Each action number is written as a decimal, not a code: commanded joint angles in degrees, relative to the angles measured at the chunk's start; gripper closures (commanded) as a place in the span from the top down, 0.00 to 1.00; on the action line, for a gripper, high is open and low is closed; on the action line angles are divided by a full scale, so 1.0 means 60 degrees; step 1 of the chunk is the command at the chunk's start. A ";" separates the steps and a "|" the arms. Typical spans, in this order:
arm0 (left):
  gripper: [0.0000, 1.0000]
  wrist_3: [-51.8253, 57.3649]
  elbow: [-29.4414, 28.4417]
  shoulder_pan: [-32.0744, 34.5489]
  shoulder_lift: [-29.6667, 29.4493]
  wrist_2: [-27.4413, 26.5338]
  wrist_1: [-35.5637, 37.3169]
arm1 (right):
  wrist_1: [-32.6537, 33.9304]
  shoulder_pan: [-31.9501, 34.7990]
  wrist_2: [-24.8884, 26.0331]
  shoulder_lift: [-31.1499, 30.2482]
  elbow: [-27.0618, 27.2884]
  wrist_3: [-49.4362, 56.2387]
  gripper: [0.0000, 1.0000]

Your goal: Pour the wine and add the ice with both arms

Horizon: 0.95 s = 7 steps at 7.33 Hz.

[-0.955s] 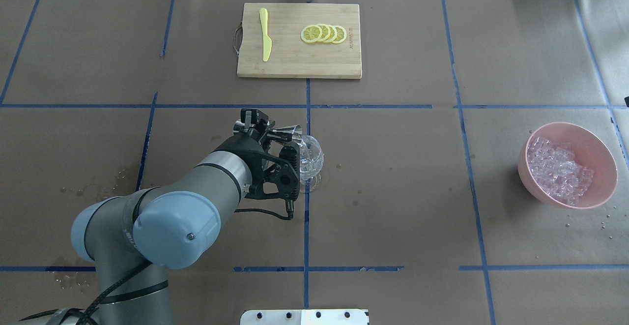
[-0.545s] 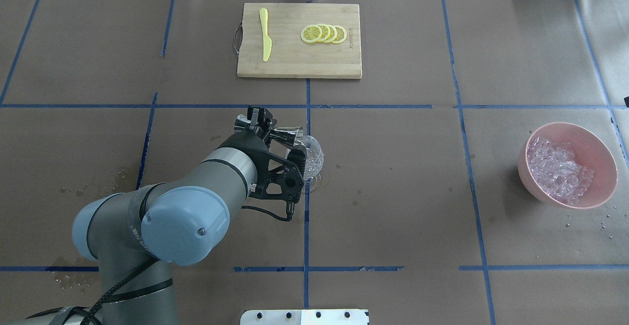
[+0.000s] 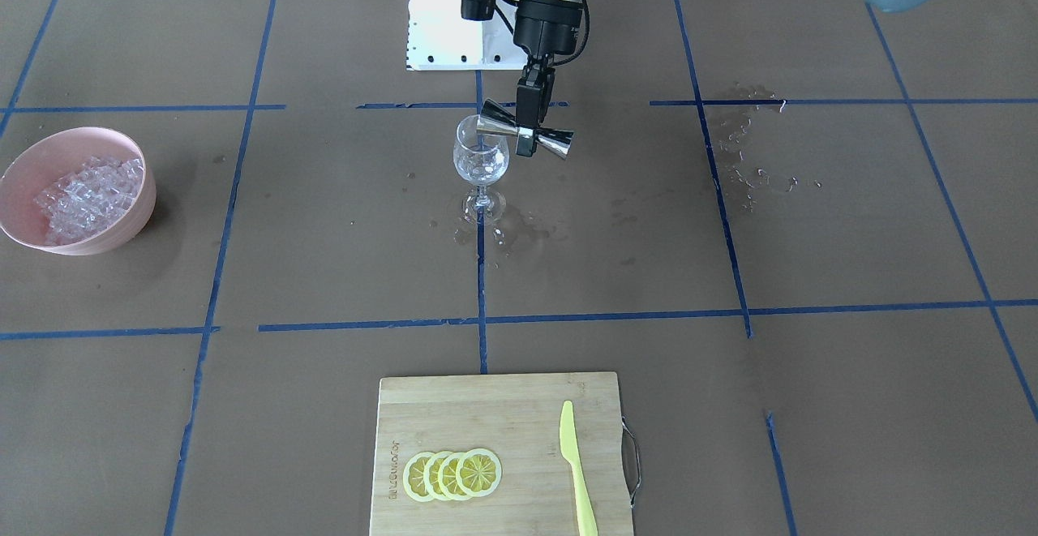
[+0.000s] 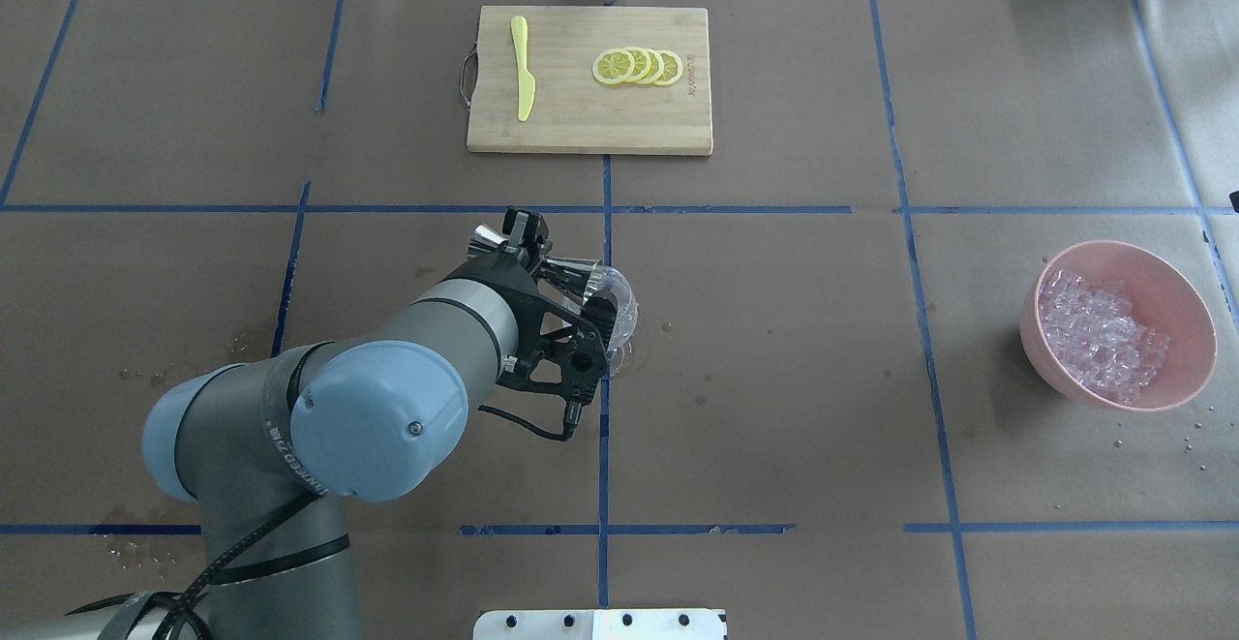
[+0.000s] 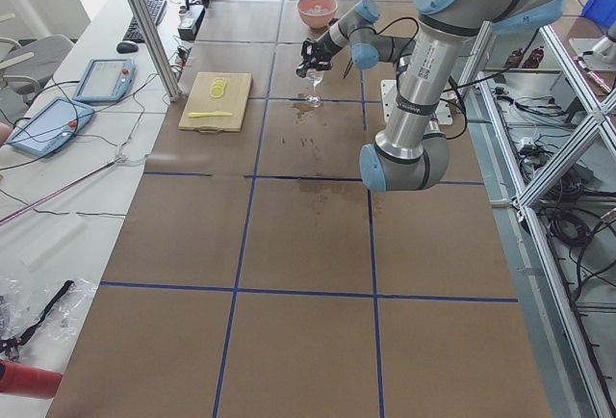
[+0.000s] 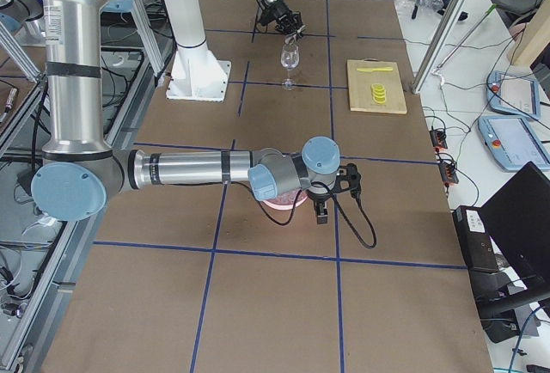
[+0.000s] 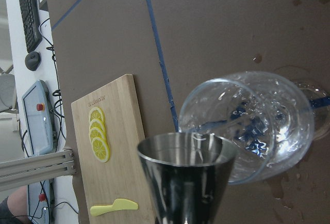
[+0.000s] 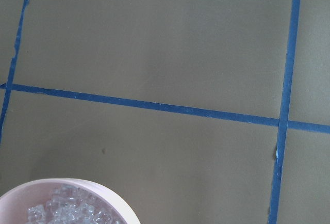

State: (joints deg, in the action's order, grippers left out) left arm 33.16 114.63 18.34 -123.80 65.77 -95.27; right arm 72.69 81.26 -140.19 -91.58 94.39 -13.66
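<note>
Pink bowl [image 4: 1183, 316], clear ice [image 4: 1099, 335], yellow lemon slices [image 4: 638, 67], brown blue-gridded table [image 4: 774, 379].

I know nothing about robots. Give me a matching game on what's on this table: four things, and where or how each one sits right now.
Things:
1. metal measuring cup
2. wine glass
3. ice cubes
4. lemon slices

Places:
a. on the wooden board, beside the yellow knife
b. heaped in the pink bowl
c. tipped on its side in the left arm's fingers, at the glass's rim
d. standing upright on the table

Pairs: 1-c, 2-d, 3-b, 4-a
</note>
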 commanded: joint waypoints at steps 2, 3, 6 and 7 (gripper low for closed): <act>0.00 -0.1927 0.0113 0.0151 0.0182 -0.0004 -0.0568 | 0.0000 -0.0038 0.0000 0.0014 0.0015 -0.0008 1.00; 0.00 -0.2895 0.0113 0.0296 0.0256 -0.0004 -0.0818 | 0.0000 -0.0067 0.0000 0.0014 0.0000 -0.0008 1.00; 0.00 -0.7421 0.0216 0.0385 0.2254 0.0010 -0.3559 | 0.0000 -0.0155 0.0015 0.0043 0.0000 -0.0096 1.00; 0.00 -0.8055 0.0201 0.0400 0.3525 -0.0019 -0.5068 | -0.0015 -0.0199 0.0015 0.0087 0.0015 -0.0386 1.00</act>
State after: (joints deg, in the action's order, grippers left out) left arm -8.32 115.84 20.61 -110.92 65.74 -115.02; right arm 72.67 80.33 -140.11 -91.32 94.41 -14.57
